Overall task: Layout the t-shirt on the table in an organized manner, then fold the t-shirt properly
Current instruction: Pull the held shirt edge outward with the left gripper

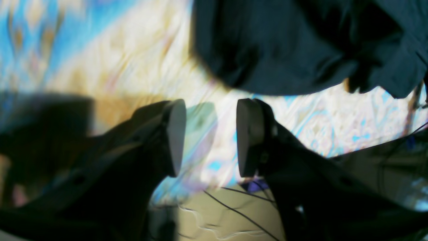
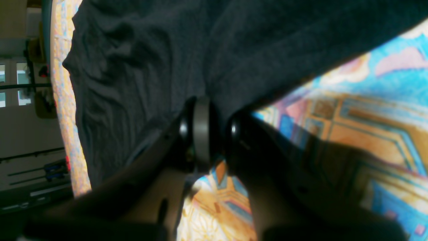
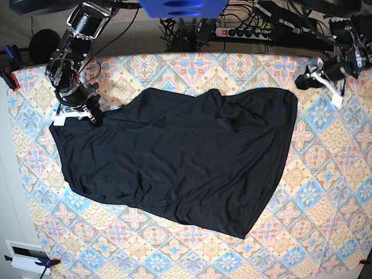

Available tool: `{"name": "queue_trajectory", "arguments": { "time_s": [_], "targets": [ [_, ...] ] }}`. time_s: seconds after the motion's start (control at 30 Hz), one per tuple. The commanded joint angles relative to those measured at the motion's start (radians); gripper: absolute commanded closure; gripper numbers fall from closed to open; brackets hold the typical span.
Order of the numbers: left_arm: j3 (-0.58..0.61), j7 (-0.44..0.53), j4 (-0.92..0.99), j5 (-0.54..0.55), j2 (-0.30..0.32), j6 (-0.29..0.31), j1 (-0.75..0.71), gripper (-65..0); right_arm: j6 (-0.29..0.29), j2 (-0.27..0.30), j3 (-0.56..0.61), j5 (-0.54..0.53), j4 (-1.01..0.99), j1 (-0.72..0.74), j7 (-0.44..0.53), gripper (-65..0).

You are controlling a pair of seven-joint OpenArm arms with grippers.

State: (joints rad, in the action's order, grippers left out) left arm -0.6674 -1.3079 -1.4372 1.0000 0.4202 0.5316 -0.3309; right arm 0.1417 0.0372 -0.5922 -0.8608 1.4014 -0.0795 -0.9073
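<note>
We see the shirt [image 3: 180, 160] spread on the patterned bench [image 3: 325, 192], its long axis running across it. The right end effector [image 2: 214, 134] is clenched on the shirt's edge at its own end; the left end effector [image 1: 210, 137] hangs released, the nearest hem just beyond its tips. Power strips lie behind.

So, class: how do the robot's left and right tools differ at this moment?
The left tool stands open with nothing between its pads; the right tool is shut on the t-shirt. The left sits clear of the cloth; the right grips its edge. Both are dark.
</note>
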Motion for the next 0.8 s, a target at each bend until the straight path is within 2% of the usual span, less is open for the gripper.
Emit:
{"name": "queue_trajectory", "arguments": {
  "time_s": [0.0, 0.2, 0.57, 0.77],
  "targets": [
    [-0.021, 0.006, 0.011, 0.029, 0.032, 0.003, -0.006, -24.7, -0.007, 0.01, 0.011, 0.022, 0.006, 0.002, -0.022, -7.5],
    [-0.05, 0.008, 0.075, 0.039, 0.032, 0.003, -0.024, -24.8, -0.007, 0.031, 0.036, 0.022, 0.006, 0.002, -0.02, -7.5],
    [-0.042, 0.031, 0.183, 0.032, -0.045, 0.003, 0.074, -24.8, -0.007, 0.031, 0.035, 0.022, 0.008, 0.002, -0.02, -7.5],
    [0.041, 0.032, 0.186, 0.036, -0.065, 0.003, 0.128, -24.8, -0.007, 0.031, 0.035, 0.022, 0.011, 0.002, -0.02, -7.4]
  ]
}}
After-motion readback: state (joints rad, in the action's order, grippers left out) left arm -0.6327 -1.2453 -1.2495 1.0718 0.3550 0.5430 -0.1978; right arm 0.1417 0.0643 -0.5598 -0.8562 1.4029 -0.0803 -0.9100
